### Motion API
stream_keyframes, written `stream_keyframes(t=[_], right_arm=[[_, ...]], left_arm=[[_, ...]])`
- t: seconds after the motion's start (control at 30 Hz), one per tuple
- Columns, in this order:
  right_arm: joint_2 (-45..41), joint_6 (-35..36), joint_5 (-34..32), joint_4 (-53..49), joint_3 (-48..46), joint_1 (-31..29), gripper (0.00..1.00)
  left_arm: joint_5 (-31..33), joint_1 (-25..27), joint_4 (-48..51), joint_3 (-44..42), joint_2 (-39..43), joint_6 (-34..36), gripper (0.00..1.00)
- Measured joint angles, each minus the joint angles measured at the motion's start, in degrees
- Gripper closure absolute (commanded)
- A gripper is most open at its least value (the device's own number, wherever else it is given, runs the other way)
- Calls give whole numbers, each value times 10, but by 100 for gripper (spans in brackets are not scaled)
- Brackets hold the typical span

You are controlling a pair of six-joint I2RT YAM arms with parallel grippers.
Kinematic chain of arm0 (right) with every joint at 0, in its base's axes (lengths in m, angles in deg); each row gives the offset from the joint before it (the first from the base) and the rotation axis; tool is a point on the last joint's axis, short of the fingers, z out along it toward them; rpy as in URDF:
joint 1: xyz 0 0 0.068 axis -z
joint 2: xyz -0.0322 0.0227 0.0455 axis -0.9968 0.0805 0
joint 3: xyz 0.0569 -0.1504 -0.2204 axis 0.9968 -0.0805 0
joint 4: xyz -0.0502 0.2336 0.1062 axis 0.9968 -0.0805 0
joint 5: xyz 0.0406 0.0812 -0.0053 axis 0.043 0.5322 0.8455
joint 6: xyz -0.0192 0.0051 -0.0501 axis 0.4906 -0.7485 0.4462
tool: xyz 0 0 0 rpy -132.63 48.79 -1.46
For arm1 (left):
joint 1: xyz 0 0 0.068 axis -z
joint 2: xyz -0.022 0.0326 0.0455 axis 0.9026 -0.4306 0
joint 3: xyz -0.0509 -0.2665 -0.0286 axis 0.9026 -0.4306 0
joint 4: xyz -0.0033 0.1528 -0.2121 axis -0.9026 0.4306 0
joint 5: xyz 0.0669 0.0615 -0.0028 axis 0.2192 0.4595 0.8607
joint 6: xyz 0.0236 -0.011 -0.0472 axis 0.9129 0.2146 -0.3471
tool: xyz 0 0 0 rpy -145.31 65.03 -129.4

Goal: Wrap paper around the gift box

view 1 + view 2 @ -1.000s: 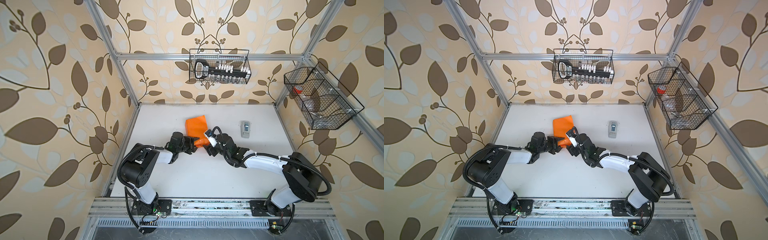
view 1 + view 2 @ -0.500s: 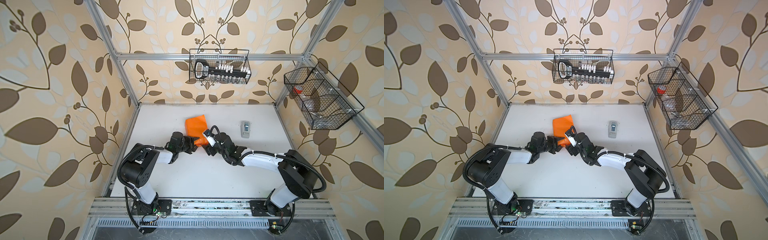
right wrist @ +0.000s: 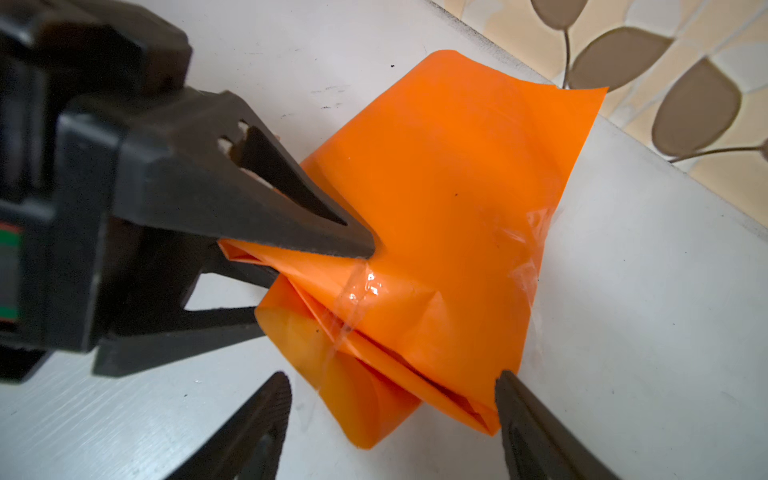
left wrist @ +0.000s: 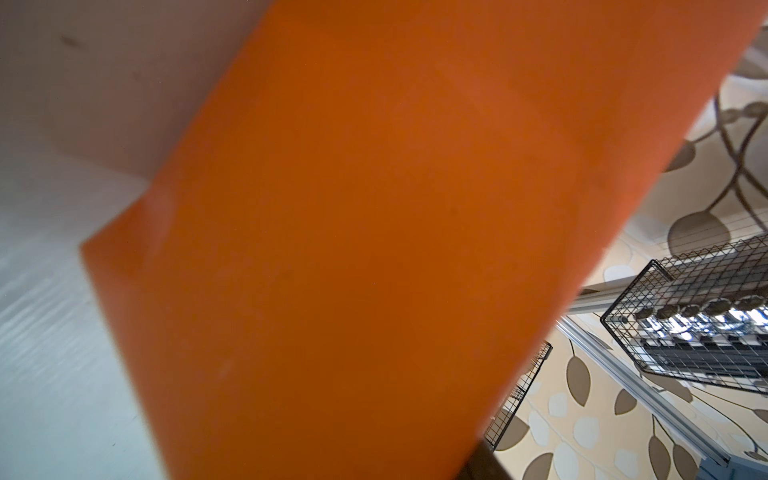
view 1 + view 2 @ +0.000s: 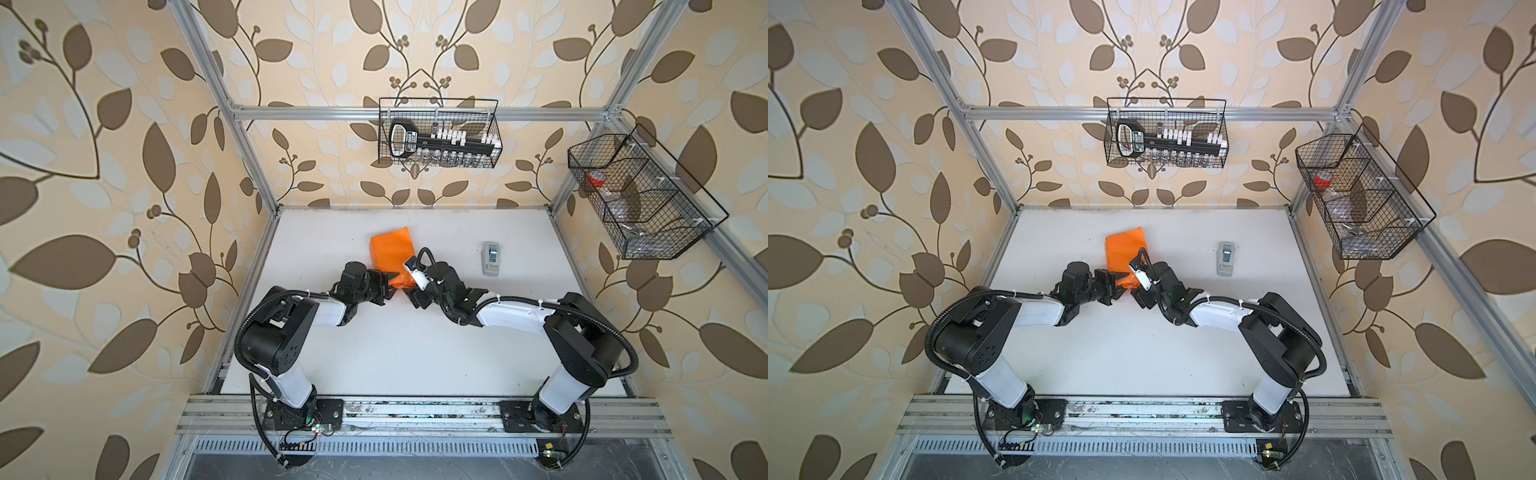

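Observation:
The orange paper [image 5: 392,251] [image 5: 1125,247] lies wrapped into a bundle at the middle back of the table, with clear tape [image 3: 357,299] across its folds. The gift box is hidden inside it. My left gripper [image 5: 388,286] [image 3: 320,266] reaches in from the left, its fingers [image 3: 291,224] pinched on a folded flap at the bundle's near end. My right gripper [image 3: 392,384] [image 5: 415,296] is open, one fingertip on each side of that same end, touching nothing. In the left wrist view the paper [image 4: 374,249] fills most of the picture and hides the jaws.
A small grey-white tape dispenser [image 5: 490,257] [image 5: 1225,257] stands to the right of the bundle. A wire basket [image 5: 438,133] hangs on the back wall and another wire basket [image 5: 640,199] on the right wall. The white table [image 5: 395,353] lies between the two arms' bases.
The left jaws are as wide as before at the paper flap. The right arm has shifted slightly left toward the bundle, its jaws as wide as before.

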Motion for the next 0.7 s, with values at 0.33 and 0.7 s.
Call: stream_keyframes(t=[0.33, 0.7], right_arm=[[-24, -10, 8, -6, -5, 7, 34], [-49, -83, 55, -99, 65, 28, 100]], left_arm=[[5, 3, -2, 2, -15, 0, 62], [5, 3, -19, 2, -24, -1, 63]])
